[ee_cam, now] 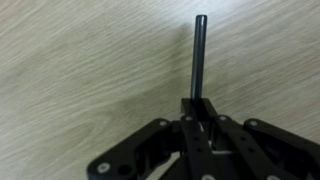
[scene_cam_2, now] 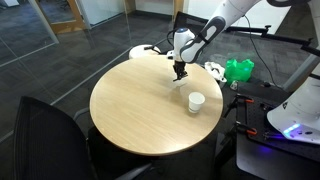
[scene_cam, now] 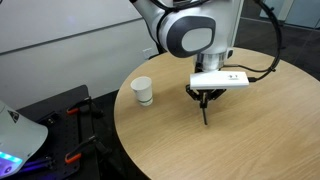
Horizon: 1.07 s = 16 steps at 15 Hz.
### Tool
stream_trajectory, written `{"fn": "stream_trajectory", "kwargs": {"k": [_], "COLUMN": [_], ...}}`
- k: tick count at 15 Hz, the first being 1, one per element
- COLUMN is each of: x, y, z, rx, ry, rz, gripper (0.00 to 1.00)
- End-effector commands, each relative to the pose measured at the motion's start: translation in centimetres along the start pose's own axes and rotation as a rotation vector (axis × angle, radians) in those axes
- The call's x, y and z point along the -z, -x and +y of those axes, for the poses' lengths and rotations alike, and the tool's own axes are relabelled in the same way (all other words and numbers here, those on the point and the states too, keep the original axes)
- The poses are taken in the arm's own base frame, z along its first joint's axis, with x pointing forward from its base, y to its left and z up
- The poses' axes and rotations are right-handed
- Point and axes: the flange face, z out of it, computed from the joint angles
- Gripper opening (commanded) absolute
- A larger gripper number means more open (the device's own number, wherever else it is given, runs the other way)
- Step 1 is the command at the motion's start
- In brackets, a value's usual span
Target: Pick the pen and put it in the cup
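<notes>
My gripper [scene_cam: 206,98] hangs over the round wooden table and is shut on the dark pen [scene_cam: 206,113], which points sideways from the fingers with its tip near the tabletop. In the wrist view the pen [ee_cam: 199,55] sticks out straight from between the closed fingers [ee_cam: 197,108]. The white cup [scene_cam: 143,91] stands upright on the table, well apart from the gripper. It also shows in an exterior view [scene_cam_2: 196,102], with the gripper [scene_cam_2: 179,72] beyond it.
The round wooden table [scene_cam: 240,145] has its edge close to the cup. A black chair [scene_cam_2: 45,140] stands by the table. A green object [scene_cam_2: 238,70] and a white machine with cables [scene_cam_2: 300,110] sit off the table.
</notes>
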Motion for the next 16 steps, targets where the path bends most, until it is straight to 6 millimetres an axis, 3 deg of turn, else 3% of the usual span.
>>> {"fn": "stream_trajectory", "kwargs": {"k": [1, 5, 9, 15, 16], "x": [3.9, 6.4, 8.0, 8.6, 7.6], "y": [-0.1, -1.2, -3.7, -7.4, -7.6], "z": [-1.5, -2.8, -4.6, -7.3, -6.2], "rx": [-0.009, -0.019, -0.007, 0.041, 0.029], "ry": [-0.038, -0.052, -0.043, -0.078, -0.080], "rz": [0.005, 0.006, 0.043, 0.136, 0.112], "gripper": [0.03, 0.03, 0.03, 0.03, 0.03]}}
